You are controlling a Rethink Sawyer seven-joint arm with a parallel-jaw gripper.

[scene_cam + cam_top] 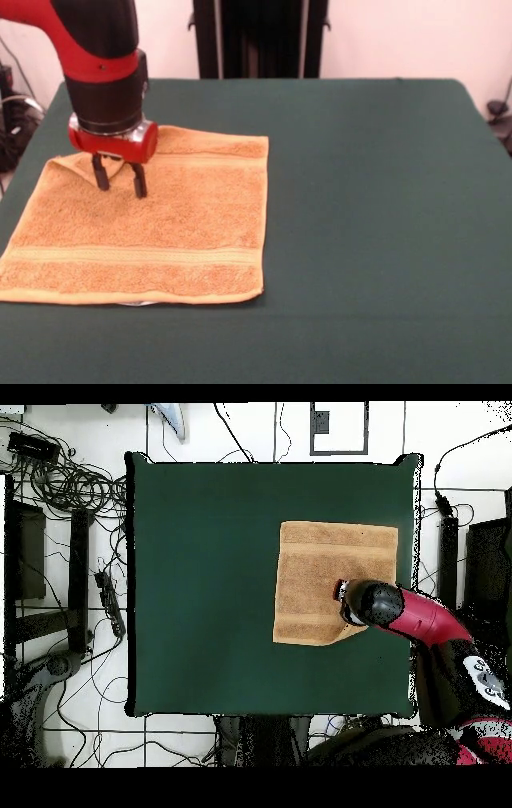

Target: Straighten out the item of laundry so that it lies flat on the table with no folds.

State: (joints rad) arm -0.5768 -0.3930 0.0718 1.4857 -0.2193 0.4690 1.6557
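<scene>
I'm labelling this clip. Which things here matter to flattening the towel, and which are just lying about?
Job:
towel, one far corner folded over
table
pincer, open, over the towel near that fold

Lying about:
cables on the floor
stand behind the table

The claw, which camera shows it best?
Front view: the claw shows both fingers spread open, tips down on the towel near its folded corner. Overhead, the arm covers the claw, so only the towel around it shows.

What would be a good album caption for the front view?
Red arm's open gripper hovers by the folded far corner of an orange towel on the green table.
</scene>
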